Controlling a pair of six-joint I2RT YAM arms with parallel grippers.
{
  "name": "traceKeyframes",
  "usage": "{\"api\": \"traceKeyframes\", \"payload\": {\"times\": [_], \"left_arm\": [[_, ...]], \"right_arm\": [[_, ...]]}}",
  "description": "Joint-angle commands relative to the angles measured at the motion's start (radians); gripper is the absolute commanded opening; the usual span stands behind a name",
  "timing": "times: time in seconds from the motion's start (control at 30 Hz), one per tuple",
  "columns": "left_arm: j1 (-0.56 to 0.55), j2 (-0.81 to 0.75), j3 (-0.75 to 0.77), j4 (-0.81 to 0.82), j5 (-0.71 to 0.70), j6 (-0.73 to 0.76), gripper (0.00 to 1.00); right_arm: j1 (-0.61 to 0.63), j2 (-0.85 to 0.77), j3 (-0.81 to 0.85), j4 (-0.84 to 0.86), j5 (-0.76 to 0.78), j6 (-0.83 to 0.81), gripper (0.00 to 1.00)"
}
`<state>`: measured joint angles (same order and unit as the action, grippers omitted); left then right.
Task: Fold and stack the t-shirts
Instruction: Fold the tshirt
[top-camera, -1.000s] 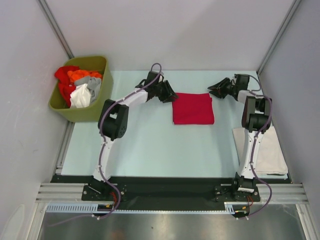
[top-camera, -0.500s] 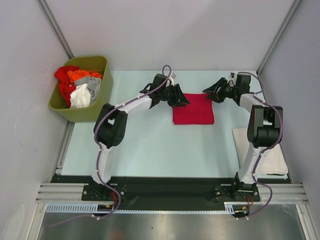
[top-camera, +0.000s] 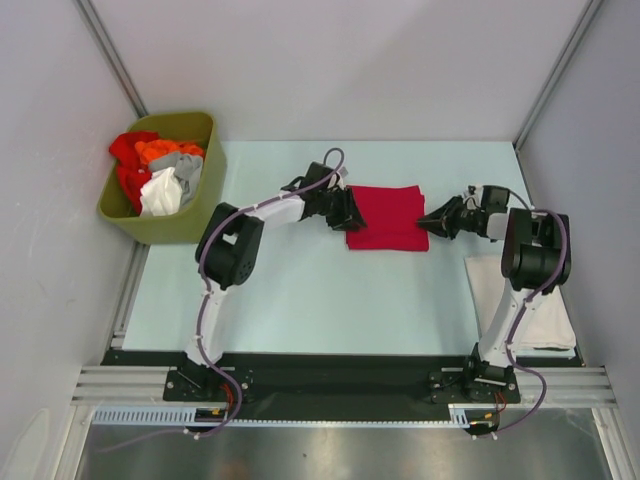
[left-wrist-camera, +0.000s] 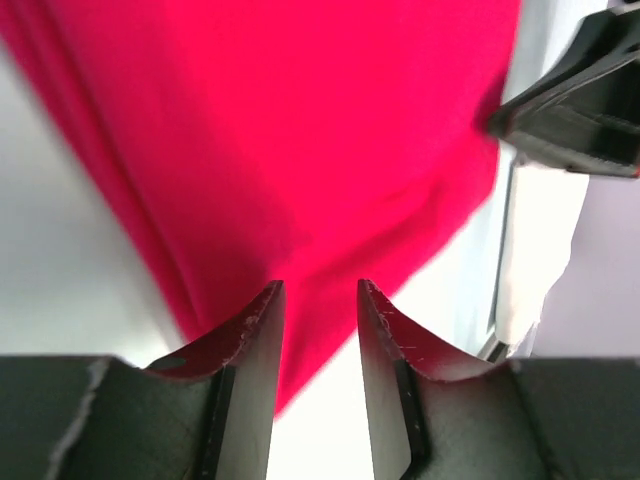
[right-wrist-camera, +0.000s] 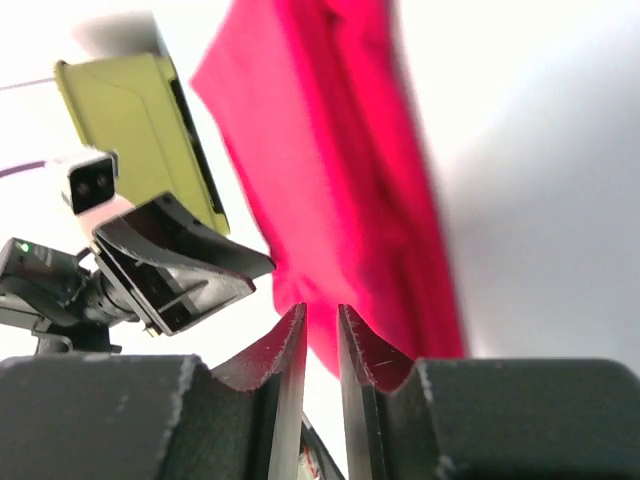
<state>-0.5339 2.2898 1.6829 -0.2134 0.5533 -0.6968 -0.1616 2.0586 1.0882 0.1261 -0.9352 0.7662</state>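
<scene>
The folded crimson-red cloth t-shirt (top-camera: 386, 215) is laid in the middle of the pale desk (top-camera: 300, 290). It is flanked at opposite near corners, seemingly for a level lift. The left claw (top-camera: 351, 216) is held half spread. The right claw (top-camera: 426, 223) is nearly pressed together, and a pinch cannot be told.

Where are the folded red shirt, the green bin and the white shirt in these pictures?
folded red shirt (top-camera: 387, 217): top view, middle of its upper face.
green bin (top-camera: 170, 232): top view, its near outer wall.
white shirt (top-camera: 548, 300): top view, its bare right half.
</scene>
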Motion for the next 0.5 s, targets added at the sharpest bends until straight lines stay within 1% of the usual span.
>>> {"api": "traceKeyframes", "payload": {"times": [0.0,0.03,0.1,0.13,0.2,0.23,0.3,0.4,0.47], "left_arm": [[-0.011,-0.171,-0.037,-0.009,-0.030,0.045,0.41],[-0.018,-0.187,-0.046,0.021,-0.032,0.028,0.41],[-0.041,-0.196,-0.052,0.046,-0.023,-0.004,0.42],[-0.050,-0.185,-0.054,0.087,0.003,-0.019,0.42],[-0.072,-0.132,-0.034,0.101,0.020,-0.039,0.42],[-0.075,-0.115,-0.031,0.112,0.033,-0.038,0.41],[-0.077,-0.075,-0.057,0.127,0.030,-0.023,0.41],[-0.052,-0.055,-0.130,0.131,0.020,0.008,0.41],[-0.020,-0.058,-0.144,0.076,0.007,0.094,0.41]], "right_arm": [[0.005,-0.139,0.033,-0.071,0.004,-0.070,0.24],[0.029,-0.162,0.039,-0.091,0.004,-0.070,0.24],[0.060,-0.170,0.027,-0.076,0.009,-0.045,0.24],[0.092,-0.155,0.018,-0.044,0.013,-0.035,0.24],[0.122,-0.123,-0.004,-0.010,0.010,0.007,0.24],[0.138,-0.111,-0.019,0.050,0.012,0.024,0.24],[0.142,-0.084,-0.068,0.082,0.021,0.034,0.23],[0.113,-0.081,-0.120,0.080,0.036,-0.011,0.22],[0.070,-0.098,-0.163,0.041,0.045,-0.063,0.20]]}}
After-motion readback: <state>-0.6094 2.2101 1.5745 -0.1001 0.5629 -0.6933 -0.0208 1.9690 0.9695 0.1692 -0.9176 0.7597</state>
